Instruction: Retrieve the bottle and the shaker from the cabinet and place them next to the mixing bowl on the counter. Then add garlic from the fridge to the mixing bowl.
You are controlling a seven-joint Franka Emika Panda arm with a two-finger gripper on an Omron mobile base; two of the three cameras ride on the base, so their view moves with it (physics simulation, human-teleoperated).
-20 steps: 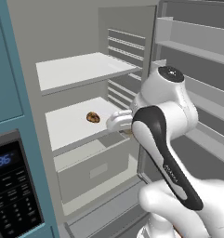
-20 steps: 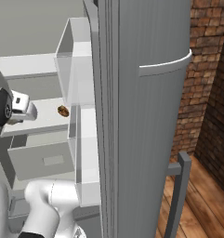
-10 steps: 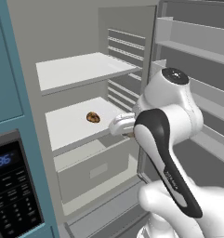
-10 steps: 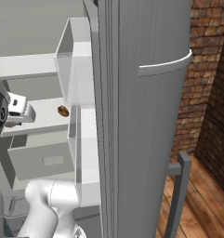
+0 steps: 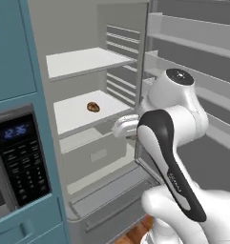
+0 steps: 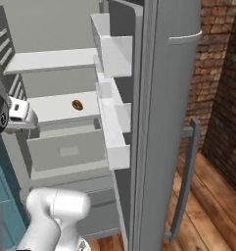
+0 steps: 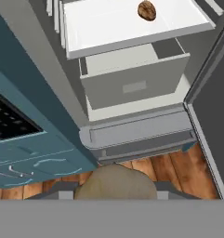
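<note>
**Grabbing garlic out of the fridge**

Looking into the open fridge (image 5: 121,33), a brown, wrinkled thing (image 5: 92,106) sits alone on the middle shelf (image 5: 73,121), just above the drawer (image 7: 132,86). It should be light, firm and wrinkled, a bit lumpy, so I'd pinch it gently across its widest part. The tool (image 5: 117,129) hangs out in front of the shelf edge, well apart from that brown thing. It's already clenched round a tan lump (image 7: 115,182), which I'd guess is the garlic.
</note>
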